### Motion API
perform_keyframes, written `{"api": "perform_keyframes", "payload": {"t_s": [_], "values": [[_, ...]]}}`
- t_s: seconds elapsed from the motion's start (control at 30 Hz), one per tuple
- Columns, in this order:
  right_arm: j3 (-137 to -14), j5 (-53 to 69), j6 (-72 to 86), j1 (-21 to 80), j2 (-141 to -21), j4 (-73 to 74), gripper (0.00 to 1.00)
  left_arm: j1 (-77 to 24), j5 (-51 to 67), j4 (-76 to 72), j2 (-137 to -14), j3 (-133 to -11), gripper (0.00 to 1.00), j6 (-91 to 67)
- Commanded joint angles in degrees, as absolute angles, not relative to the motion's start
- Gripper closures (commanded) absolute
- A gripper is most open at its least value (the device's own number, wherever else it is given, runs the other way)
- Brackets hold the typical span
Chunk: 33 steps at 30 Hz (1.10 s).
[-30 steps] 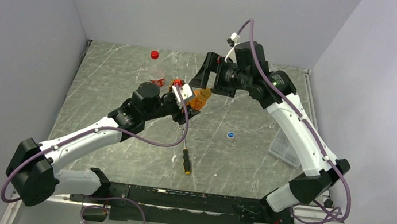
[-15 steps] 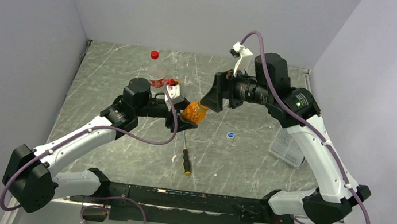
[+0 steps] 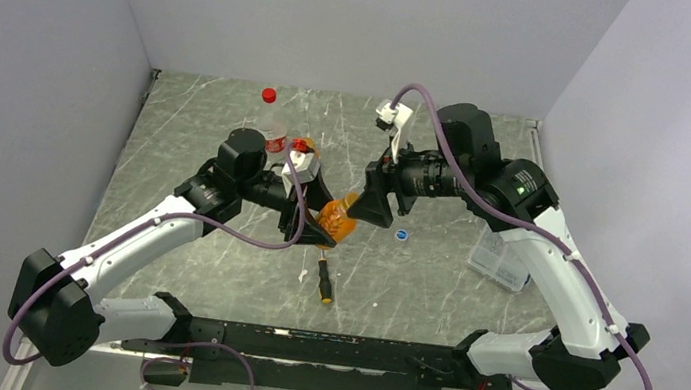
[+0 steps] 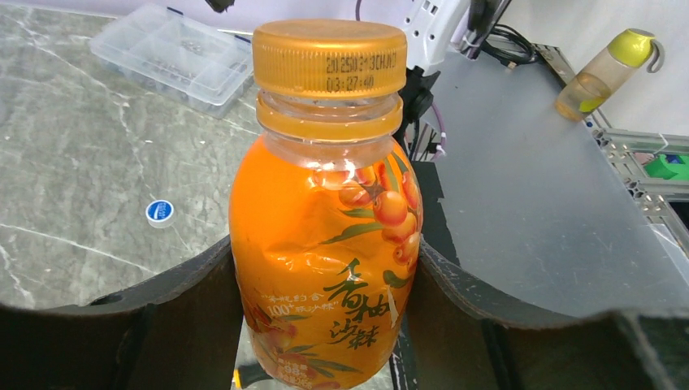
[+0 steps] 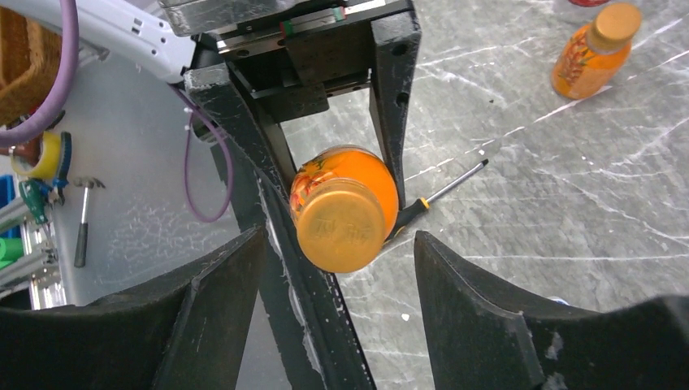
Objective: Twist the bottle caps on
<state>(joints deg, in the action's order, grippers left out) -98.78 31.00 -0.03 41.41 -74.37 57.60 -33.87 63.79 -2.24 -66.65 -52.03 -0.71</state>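
Observation:
My left gripper (image 3: 318, 222) is shut on a squat orange bottle (image 3: 335, 222), held tilted above the table; the left wrist view shows the fingers pressing its label (image 4: 325, 244). An orange cap (image 4: 329, 57) sits on its neck. My right gripper (image 3: 366, 208) is open and faces that cap (image 5: 340, 225), its jaws standing either side without touching. A blue cap with a white centre (image 3: 402, 234) lies on the table. A second capped orange bottle (image 5: 597, 50) stands further back. A clear bottle (image 3: 274, 133) has a red cap (image 3: 269, 95) at its top.
A black-and-orange screwdriver (image 3: 323, 281) lies on the table below the held bottle. A clear plastic box (image 3: 499, 261) sits at the right edge under the right arm. Grey walls close in the back and sides.
The left arm has carried the orange bottle nearer, tilting it. The right gripper has swung nearer and now faces the cap.

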Motion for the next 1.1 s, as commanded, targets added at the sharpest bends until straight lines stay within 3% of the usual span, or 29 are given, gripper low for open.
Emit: {"api": "perform_keyframes", "payload": {"t_s": [0.0,0.17,0.33,0.53,0.77,1.07], "values": [[-102.62,30.78,-2.77,43.39,-75.78,58.73,0.33,-33.66,67.04,-1.37,-66.87,-54.90,1.00,-0.70],[-103.01,29.10,-2.73,44.18,-77.09,59.32,0.43,-33.62,66.64,-0.88,-66.64,-54.93,1.00,-0.70],[-103.26,27.89,-2.57,44.25,-77.50,59.83,0.47,-33.66,66.34,-0.47,-66.28,-54.93,1.00,1.46],[-102.84,28.30,-0.93,44.37,-78.20,59.83,0.69,-33.66,63.06,-0.32,-65.80,-55.09,1.00,2.11],[-101.64,22.98,9.30,44.38,-80.98,59.46,0.80,-33.66,45.70,-1.40,-64.05,-56.54,1.00,5.22],[-100.77,16.88,29.28,44.04,-88.23,56.10,0.81,-34.28,27.04,-11.61,-64.39,-57.87,1.00,9.52]]}}
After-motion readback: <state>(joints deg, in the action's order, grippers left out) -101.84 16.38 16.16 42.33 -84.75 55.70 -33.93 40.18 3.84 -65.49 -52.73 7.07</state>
